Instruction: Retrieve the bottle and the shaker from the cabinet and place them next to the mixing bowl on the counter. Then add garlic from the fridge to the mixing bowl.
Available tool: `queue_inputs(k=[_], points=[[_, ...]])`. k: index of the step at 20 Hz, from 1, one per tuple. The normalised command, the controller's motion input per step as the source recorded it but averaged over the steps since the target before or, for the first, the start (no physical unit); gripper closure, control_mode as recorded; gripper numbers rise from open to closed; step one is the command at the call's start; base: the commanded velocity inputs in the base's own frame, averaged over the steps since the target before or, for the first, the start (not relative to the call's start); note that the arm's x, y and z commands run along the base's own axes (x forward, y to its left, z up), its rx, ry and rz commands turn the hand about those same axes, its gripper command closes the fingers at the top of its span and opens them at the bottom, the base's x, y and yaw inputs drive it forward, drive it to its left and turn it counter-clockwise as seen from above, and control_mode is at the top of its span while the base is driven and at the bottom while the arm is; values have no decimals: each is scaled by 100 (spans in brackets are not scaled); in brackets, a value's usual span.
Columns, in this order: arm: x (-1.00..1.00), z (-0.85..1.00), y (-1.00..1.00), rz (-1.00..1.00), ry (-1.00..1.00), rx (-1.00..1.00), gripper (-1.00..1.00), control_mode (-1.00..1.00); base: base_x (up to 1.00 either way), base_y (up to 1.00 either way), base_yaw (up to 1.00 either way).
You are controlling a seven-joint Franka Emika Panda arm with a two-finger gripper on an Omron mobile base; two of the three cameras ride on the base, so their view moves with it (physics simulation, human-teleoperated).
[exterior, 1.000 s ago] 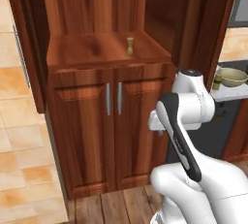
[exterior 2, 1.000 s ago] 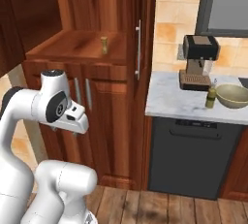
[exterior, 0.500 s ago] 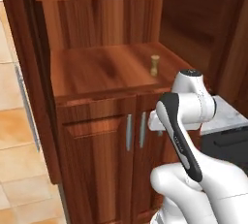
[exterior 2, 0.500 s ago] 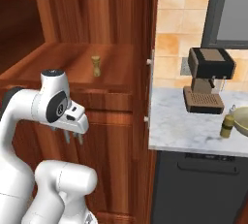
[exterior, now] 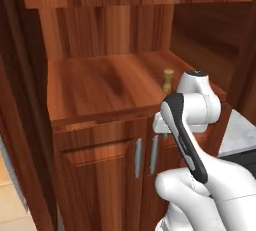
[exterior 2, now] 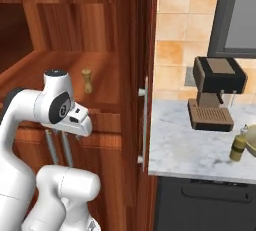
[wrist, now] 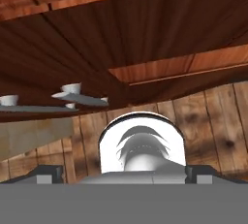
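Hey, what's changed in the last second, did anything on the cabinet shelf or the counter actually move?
Only the base moved: it drove closer to the cabinet, so the whole scene grew larger in both base views. The shaker stands at the same spot on the shelf, and the bottle is still beside the mixing bowl on the counter. Nothing was grasped or released; the arm kept its folded pose.

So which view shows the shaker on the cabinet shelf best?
The right base view: the shaker stands whole and unobstructed on the cabinet shelf. In the left base view it stands just behind the arm's upper joint.
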Motion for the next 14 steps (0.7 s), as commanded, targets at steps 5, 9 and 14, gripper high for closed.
queue_inputs(k=[5, 9, 14], points=[[0, 0, 0, 0, 0, 0, -100, 100, 41, -43, 3], [0, 0, 0, 0, 0, 0, -100, 100, 25, 2, 0], [0, 0, 0, 0, 0, 0, -100, 100, 53, 40, -5]])
